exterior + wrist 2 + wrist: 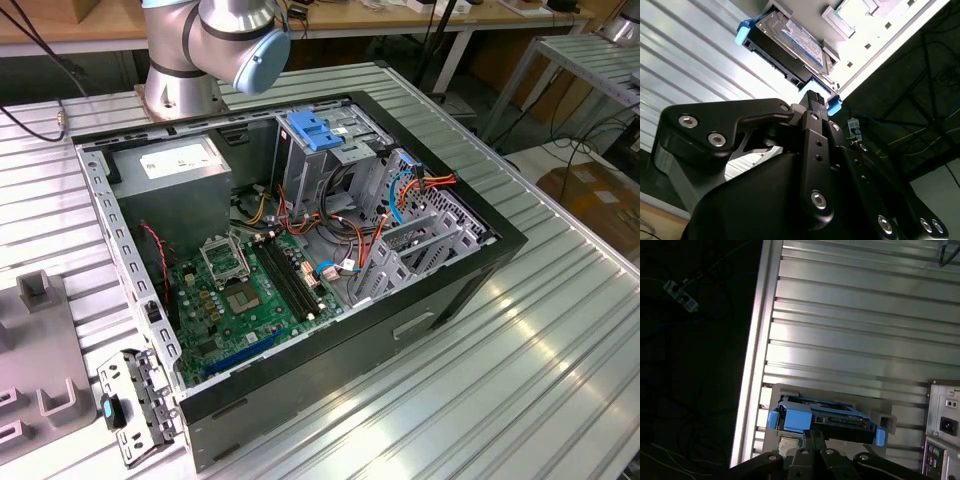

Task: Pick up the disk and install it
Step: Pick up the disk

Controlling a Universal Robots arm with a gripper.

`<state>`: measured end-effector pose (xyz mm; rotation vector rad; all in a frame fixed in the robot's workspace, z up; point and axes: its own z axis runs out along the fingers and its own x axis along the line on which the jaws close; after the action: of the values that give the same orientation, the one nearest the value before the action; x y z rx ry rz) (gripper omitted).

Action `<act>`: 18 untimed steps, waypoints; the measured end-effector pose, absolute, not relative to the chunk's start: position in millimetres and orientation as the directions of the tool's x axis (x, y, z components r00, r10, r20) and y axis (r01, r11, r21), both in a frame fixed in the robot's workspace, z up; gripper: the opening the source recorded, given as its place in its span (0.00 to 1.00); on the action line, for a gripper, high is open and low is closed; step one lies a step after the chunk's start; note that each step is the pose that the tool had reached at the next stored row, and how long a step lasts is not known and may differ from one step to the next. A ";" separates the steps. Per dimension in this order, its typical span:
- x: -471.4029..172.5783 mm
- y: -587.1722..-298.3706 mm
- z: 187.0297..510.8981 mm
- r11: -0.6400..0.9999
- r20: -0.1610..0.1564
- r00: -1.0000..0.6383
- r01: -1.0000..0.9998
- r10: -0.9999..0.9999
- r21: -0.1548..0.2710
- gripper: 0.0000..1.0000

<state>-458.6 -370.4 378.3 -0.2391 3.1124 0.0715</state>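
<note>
The disk point(826, 416), with its blue carrier bracket around it, stands on edge in a pale grey holder point(815, 392) on the ribbed metal counter point(865, 315), close to the counter's edge; past that edge is dark floor point(690, 365) with loose cables. In the second wrist view its white-and-blue label faces sideways point(799, 39). The black claw point(812, 434) is above the disk, its tip point(815, 100) over the bracket. It is shut and holds nothing. The rear panel of the computer case point(944, 432) stands near the holder, apart from it.

In the exterior view the case point(300, 250) lies open on the counter, just in front of the arm's base point(185, 75). Inside are the grey power-supply box point(180, 160), the green motherboard point(250, 290) and a metal cage topped by a blue latch point(315, 130). Orange and blue cables point(400, 190) run across the drive bays point(420, 240). A loose metal bracket point(135, 405) lies beside the case's corner.
</note>
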 end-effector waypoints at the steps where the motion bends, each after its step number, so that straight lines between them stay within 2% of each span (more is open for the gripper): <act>1: -458.6 -370.4 378.1 0.981 -0.023 -0.982 -0.187 -0.186 0.044 0.11; 18: -458.6 -370.4 376.5 0.823 -0.022 -0.824 -0.567 -0.567 0.042 0.11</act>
<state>-458.6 -370.4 376.5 -0.9303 2.9912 0.0733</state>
